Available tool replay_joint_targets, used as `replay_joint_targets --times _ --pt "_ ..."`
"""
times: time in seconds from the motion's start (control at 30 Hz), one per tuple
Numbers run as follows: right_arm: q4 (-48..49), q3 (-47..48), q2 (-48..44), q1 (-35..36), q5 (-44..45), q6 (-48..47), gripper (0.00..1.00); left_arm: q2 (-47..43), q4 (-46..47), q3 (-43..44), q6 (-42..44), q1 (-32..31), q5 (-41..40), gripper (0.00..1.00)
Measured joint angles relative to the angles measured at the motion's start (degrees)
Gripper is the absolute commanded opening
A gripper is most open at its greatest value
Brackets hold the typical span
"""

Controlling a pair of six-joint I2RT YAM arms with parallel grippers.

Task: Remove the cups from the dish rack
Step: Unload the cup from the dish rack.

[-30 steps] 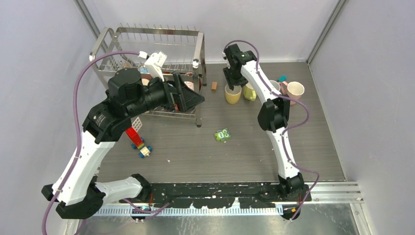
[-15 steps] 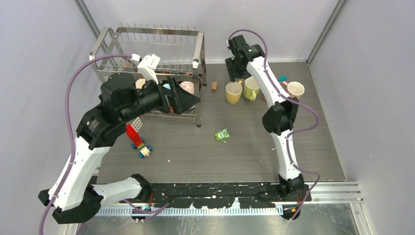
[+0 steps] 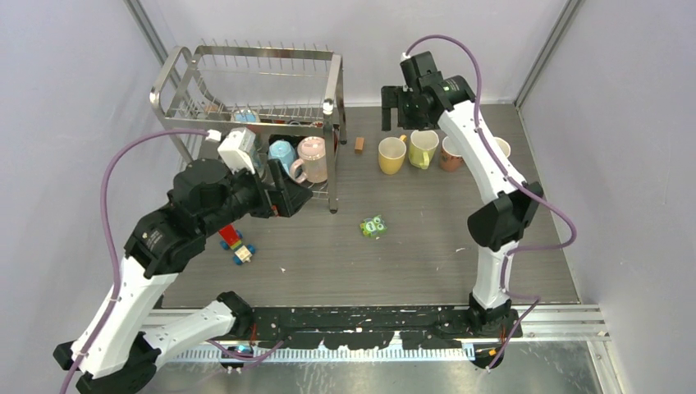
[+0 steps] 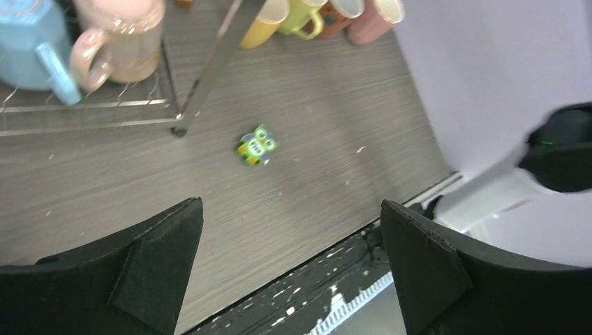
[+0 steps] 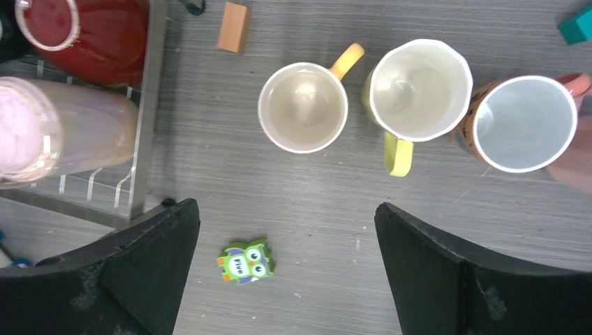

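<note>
The dish rack (image 3: 246, 78) stands at the back left. On its lower shelf are a light blue cup (image 3: 281, 153) and a pink cup (image 3: 313, 158), the pair also showing in the left wrist view as blue cup (image 4: 31, 42) and pink cup (image 4: 119, 38). A red cup (image 5: 84, 35) sits in the rack too. On the table to the right stand a yellow cup (image 3: 391, 154), a lime cup (image 3: 423, 148) and an orange cup (image 3: 450, 153). My right gripper (image 3: 396, 108) hangs open above them, holding nothing. My left gripper (image 3: 287, 199) is open just in front of the rack.
A green owl toy (image 3: 373, 226) lies mid-table. Red and blue toy blocks (image 3: 232, 238) lie by the left arm. A wooden block (image 3: 359, 144) sits beside the rack's back leg, and a teal block (image 5: 576, 24) is near the orange cup.
My right gripper has let go of the yellow cup, opened wide and lifted back away from it. My left arm has drawn back from the rack, uncovering the blue and pink cups.
</note>
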Motion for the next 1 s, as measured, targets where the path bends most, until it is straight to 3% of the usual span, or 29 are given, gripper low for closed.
replay_joint_targets --times 0.5,0.83,1.0 --pt "13.7 -26.1 -19.5 0.7 -4.2 11.5 1.0 -5.3 3.0 -21.8 -1.4 0.0 -15.0 1.0" --pt "18.4 -34.8 -27.3 0.8 -6.1 13.7 1.0 4.7 15.4 -27.1 1.5 1.4 -21.4 1.0" --pt "20.0 -37.8 -29.4 0.8 -7.5 14.3 1.0 9.1 22.3 -29.1 3.1 6.8 -19.6 1.0"
